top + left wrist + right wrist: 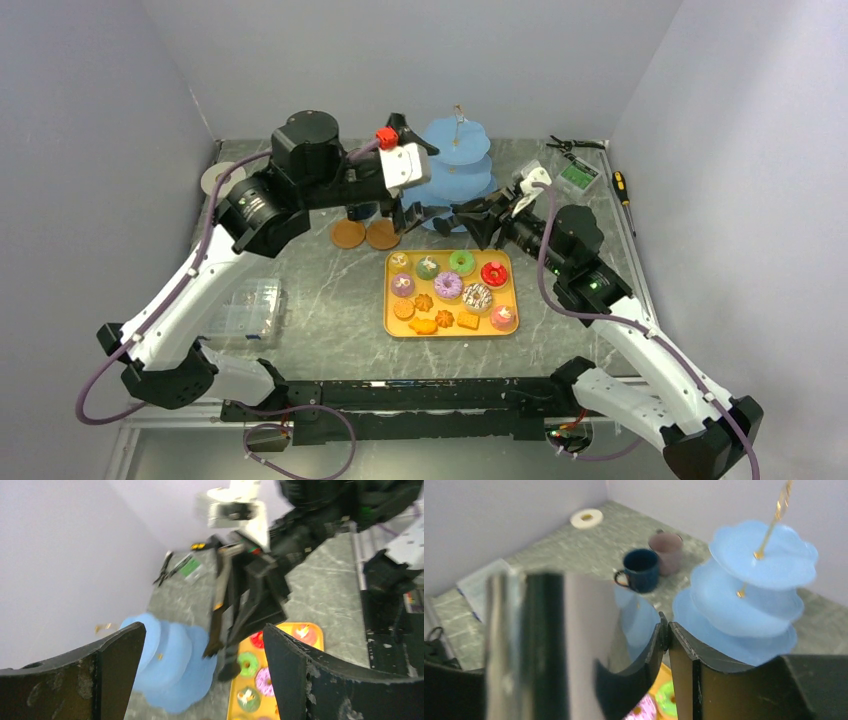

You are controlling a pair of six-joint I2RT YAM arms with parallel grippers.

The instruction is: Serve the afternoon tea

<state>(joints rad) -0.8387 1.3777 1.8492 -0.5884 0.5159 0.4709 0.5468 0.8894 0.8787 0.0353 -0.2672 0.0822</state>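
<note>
While left gripper (202, 630) hung with jaws wide apart just beside light-blue three-tier stand (458, 165), right gripper (470, 216) was opening. Doughnuts (448, 285) and orange biscuits (440, 320) lay on yellow tray (389, 300). Dark-blue mug (641, 570) and mauve mug (667, 552) stood side by side near stand. Two brown coasters (365, 235) lay touching, beyond tray.

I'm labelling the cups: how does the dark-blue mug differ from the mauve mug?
The dark-blue mug is navy, the mauve mug dusty pink. In the right wrist view the dark-blue mug stands nearer, handle showing at picture-left; the mauve mug stands behind it, handle unclear. Both are upright on the table, similar in size.
</note>
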